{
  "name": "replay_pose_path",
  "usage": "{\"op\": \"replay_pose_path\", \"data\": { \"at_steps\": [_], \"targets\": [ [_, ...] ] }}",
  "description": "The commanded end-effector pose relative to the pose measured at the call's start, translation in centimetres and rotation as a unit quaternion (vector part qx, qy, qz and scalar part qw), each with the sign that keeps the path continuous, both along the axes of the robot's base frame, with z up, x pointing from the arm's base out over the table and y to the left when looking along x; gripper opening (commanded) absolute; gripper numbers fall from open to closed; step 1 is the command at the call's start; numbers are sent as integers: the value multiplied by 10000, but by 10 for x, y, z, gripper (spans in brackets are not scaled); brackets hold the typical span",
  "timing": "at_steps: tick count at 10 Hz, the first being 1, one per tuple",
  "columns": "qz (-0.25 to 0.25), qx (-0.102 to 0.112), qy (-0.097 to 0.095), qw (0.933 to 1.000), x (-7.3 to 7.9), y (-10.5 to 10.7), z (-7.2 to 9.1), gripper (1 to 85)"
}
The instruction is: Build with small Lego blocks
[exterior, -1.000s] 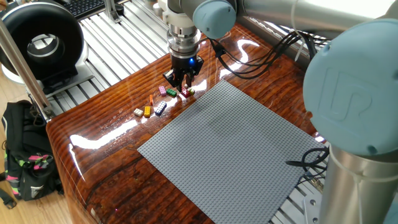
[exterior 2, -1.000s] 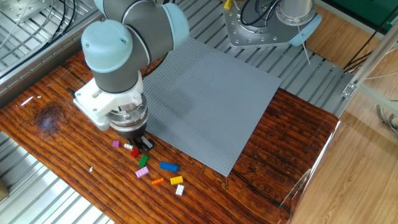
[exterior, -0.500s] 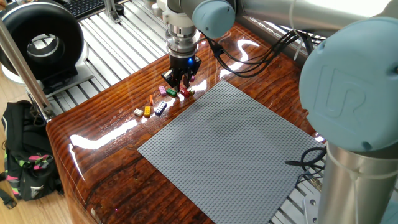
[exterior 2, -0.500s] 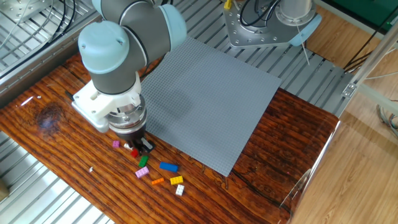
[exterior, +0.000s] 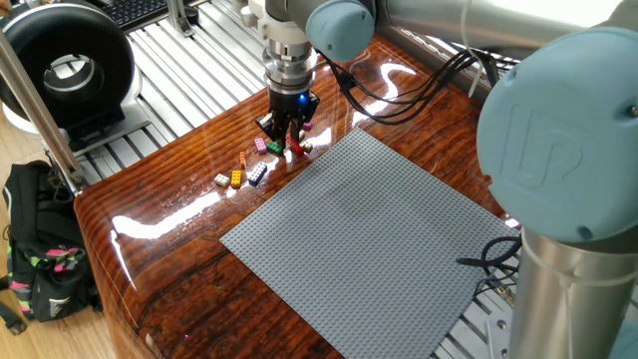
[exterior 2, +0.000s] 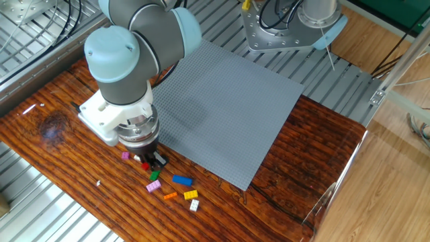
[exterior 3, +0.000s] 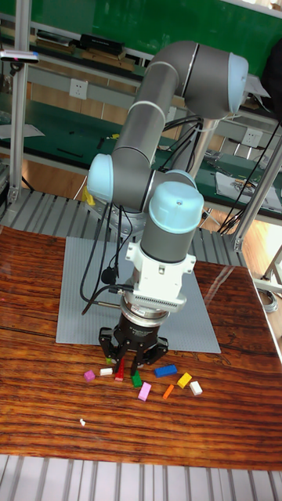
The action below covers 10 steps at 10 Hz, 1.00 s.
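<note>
The small Lego blocks lie in a loose row on the wooden table, beside the grey baseplate (exterior: 369, 229). Among them are a red block (exterior 3: 120, 371), a green one (exterior 3: 136, 380), a pink one (exterior 3: 145, 391), a blue one (exterior 3: 165, 370) and a yellow one (exterior 3: 184, 380). My gripper (exterior 3: 125, 358) points straight down over the row's end with its fingers spread, open. The red block (exterior 2: 145, 165) sits right below its fingertips. In the one fixed view the gripper (exterior: 287, 135) stands over the red block (exterior: 295, 150), next to the pink (exterior: 261, 145) and green (exterior: 273, 149) blocks.
The baseplate (exterior 2: 222, 101) is bare. A purple block (exterior 2: 125, 156) and a white block (exterior 2: 137, 158) lie on the gripper's far side. A black bag (exterior: 40, 259) and a round black device (exterior: 65, 70) stand off the table. Cables (exterior: 493, 259) trail at the baseplate's corner.
The gripper has shifted slightly sideways over the row of blocks, staying low. The blocks have not moved.
</note>
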<state>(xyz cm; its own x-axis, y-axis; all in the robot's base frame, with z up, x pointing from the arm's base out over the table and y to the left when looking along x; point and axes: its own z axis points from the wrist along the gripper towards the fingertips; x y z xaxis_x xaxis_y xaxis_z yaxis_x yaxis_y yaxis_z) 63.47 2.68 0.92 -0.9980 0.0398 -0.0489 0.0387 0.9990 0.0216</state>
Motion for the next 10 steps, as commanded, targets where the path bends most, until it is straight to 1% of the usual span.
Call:
{"op": "replay_pose_path", "data": {
  "at_steps": [1,2,3,5,7,10],
  "targets": [
    [-29,8,58,10000,-2,-3,3,337],
    [1,-9,88,10000,-3,-7,7,333],
    [9,21,96,10000,-4,-7,8,330],
    [2,29,88,10000,-4,-7,6,330],
    [-22,61,50,10000,-2,-3,1,330],
    [-7,68,19,10000,0,-2,2,330]
  ]
}}
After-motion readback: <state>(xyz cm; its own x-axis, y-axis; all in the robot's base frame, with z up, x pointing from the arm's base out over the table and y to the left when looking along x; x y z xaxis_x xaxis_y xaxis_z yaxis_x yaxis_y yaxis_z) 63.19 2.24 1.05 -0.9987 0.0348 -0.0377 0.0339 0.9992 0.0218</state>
